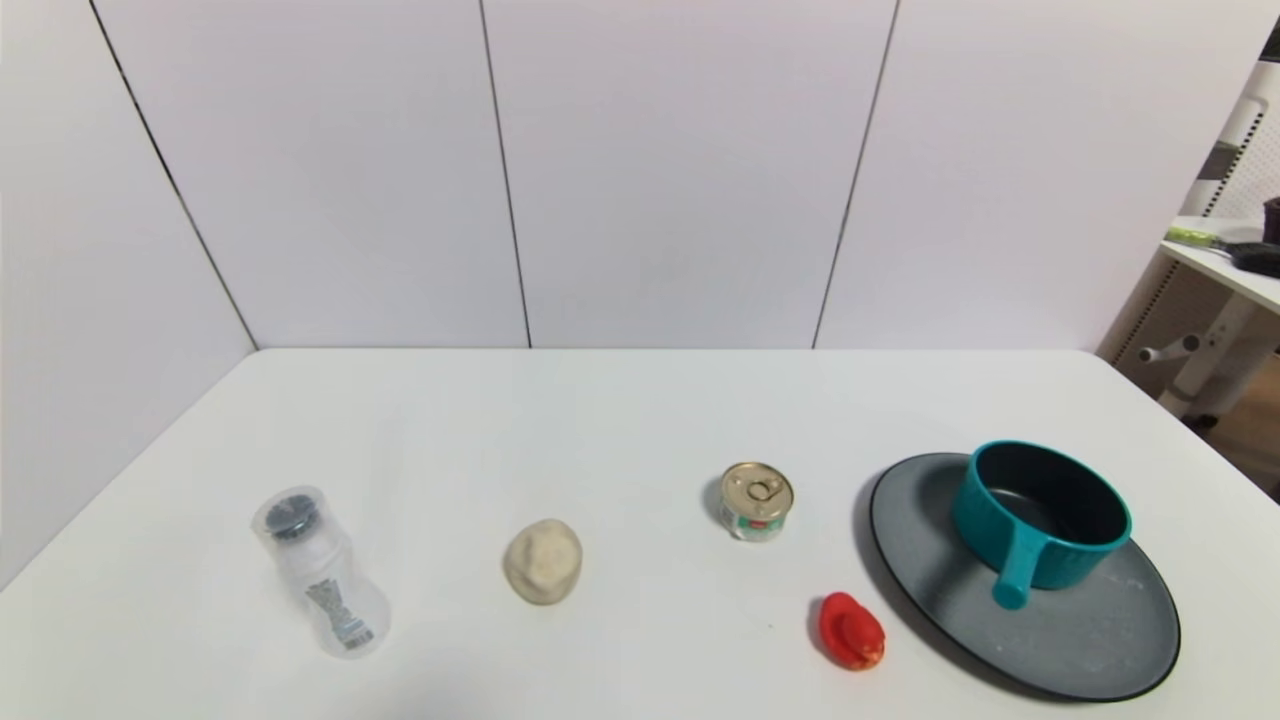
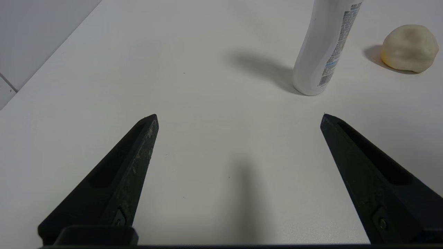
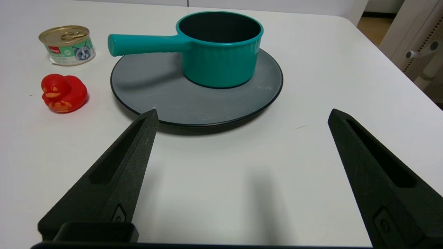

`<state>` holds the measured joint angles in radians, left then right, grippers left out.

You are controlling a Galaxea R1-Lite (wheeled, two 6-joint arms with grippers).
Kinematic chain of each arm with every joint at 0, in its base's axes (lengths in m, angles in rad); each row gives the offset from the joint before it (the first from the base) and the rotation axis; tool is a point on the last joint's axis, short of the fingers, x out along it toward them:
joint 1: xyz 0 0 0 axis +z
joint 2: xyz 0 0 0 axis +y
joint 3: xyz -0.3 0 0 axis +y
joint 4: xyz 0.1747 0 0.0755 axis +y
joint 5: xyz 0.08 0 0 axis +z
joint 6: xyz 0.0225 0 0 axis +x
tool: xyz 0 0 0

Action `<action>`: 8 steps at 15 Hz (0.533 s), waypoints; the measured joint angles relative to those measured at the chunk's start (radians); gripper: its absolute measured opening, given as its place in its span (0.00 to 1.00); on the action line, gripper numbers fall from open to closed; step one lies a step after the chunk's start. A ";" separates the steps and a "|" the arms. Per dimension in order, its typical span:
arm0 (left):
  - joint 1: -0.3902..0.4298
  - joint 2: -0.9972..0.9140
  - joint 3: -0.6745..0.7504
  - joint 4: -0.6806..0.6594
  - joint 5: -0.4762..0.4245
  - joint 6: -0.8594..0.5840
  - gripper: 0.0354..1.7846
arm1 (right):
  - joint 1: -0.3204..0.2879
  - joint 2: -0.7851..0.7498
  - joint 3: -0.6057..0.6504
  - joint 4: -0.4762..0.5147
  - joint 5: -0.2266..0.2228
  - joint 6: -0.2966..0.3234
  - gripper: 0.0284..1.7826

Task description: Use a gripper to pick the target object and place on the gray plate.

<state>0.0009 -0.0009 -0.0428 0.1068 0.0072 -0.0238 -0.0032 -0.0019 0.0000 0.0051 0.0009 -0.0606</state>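
We see the right gripper [image 3: 242, 117] low over the white table [image 3: 214, 180], fingers spread wide w/ nothing between them. Straight ahead of it, just past the fingertips, sits the gray plate [image 3: 155, 100], and the teal saucepan [image 3: 221, 52] stands upright on the plate's far half, its handle sticking out over the plate toward the tin can [image 3: 67, 45]. The red toy duck [image 3: 64, 93] lies beside the plate, nearer the gripper than the can is. Our left gripper [image 2: 238, 116] is also wide open & holding nothing, low over bare table; a white bottle [image 2: 325, 48] stands ahead of it, w/ a beige lump [image 2: 408, 48] just beyond that.
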 joint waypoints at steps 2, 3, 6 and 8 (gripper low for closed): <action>0.000 0.000 0.000 0.000 0.000 0.000 0.94 | 0.000 0.000 0.000 0.000 0.000 0.004 0.95; 0.000 0.000 0.000 0.000 0.000 0.000 0.94 | 0.000 0.000 0.000 -0.003 0.002 0.008 0.95; 0.000 0.000 0.000 0.000 0.000 0.000 0.94 | 0.000 0.000 0.000 -0.001 0.001 0.007 0.95; 0.000 0.000 0.000 0.000 0.000 0.000 0.94 | 0.000 0.000 0.000 -0.001 0.006 0.011 0.95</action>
